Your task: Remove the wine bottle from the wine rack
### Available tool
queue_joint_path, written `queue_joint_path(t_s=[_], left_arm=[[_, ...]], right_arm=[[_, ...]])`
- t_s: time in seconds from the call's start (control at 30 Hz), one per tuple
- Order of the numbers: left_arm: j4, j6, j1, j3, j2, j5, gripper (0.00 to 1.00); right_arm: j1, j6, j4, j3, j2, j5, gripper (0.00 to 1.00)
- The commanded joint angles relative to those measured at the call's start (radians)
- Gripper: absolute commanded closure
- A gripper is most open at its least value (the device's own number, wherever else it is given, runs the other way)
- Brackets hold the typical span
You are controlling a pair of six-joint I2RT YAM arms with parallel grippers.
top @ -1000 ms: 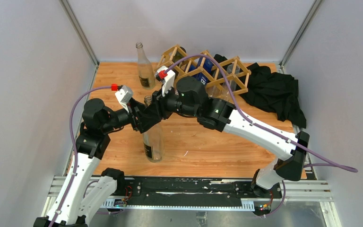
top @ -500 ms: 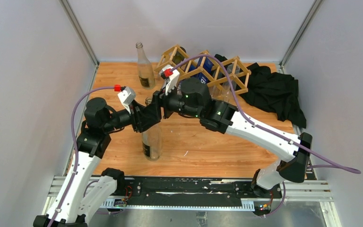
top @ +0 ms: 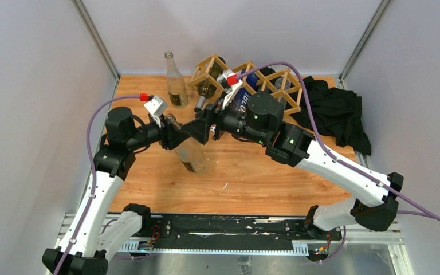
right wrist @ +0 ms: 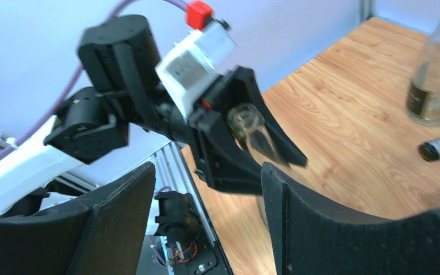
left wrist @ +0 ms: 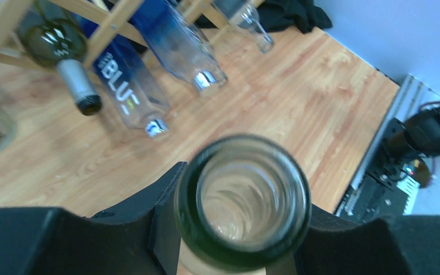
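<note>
Glass bottle (top: 190, 153) tilts, neck pinched in the left end effector (top: 171, 136); the right end effector (top: 202, 130) gapes empty beside it. Handover seems done; next, stand it upright.

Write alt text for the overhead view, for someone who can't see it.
Over a wooden table, the left gripper grips the neck of a tilted clear bottle, and the open right gripper faces it. Behind them, a wine rack holds more bottles.
</note>
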Motion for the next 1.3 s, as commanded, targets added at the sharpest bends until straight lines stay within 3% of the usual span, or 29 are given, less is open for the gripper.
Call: queue_joint_path(t_s=[0.0,0.3,0.57,0.93,1.27], left_arm=[[0.099,0.070,0.062,0.139,0.036,-0.037,1.00],[0.031,0.287,0.180,0.342,0.279,-0.258,1.00],[0.187,0.208,0.312,0.402,0.436,-0.263,1.00],[0.391,0.217,0.318,0.428,0.600,-0.382,1.00],[0.539,0.165,0.320,0.487,0.775,-0.405,1.00]], right_arm=[[-0.044,0.014,-0.046,-0.036,-0.062,0.111,0.28],[-0.107,0.005,-0.134,-0.085,-0.136,0.310,0.28],[-0.119,-0.018,-0.173,-0.117,-0.163,0.388,0.26],[-0.127,-0.027,-0.185,-0.127,-0.141,0.419,0.23],[-0.138,-0.021,-0.187,-0.160,-0.134,0.433,0.21]])
